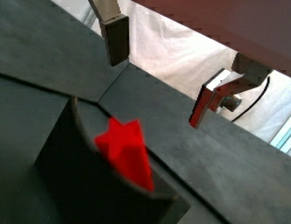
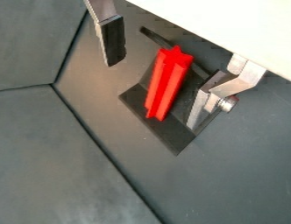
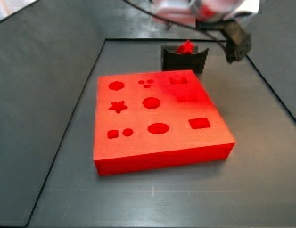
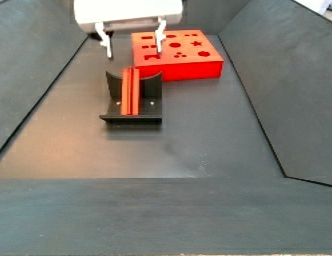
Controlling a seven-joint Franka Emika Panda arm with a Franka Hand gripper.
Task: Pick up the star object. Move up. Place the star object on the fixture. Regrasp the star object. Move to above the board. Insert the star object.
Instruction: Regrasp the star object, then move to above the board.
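The star object [image 2: 166,83] is a bright red peg that lies leaning along the fixture [image 2: 172,129], a dark block. Both side views show it there, star object [image 4: 129,90] on fixture [image 4: 145,108], and star object [image 3: 185,47] on fixture [image 3: 184,61]. My gripper [image 2: 159,74] hangs open just above the peg. Its fingers [image 2: 111,42] stand on either side of the peg and touch nothing. In a wrist view the star end [image 1: 124,144] shows below the open gripper [image 1: 159,74]. The red board [image 4: 180,55] with shaped holes lies just beyond the fixture, and the gripper [image 4: 131,47] is over the fixture's far end.
The dark floor is ringed by sloping dark walls [image 4: 49,90] on both sides. The board [image 3: 157,120] sits close to the fixture with a narrow gap between them. White cloth [image 1: 172,52] shows beyond the enclosure.
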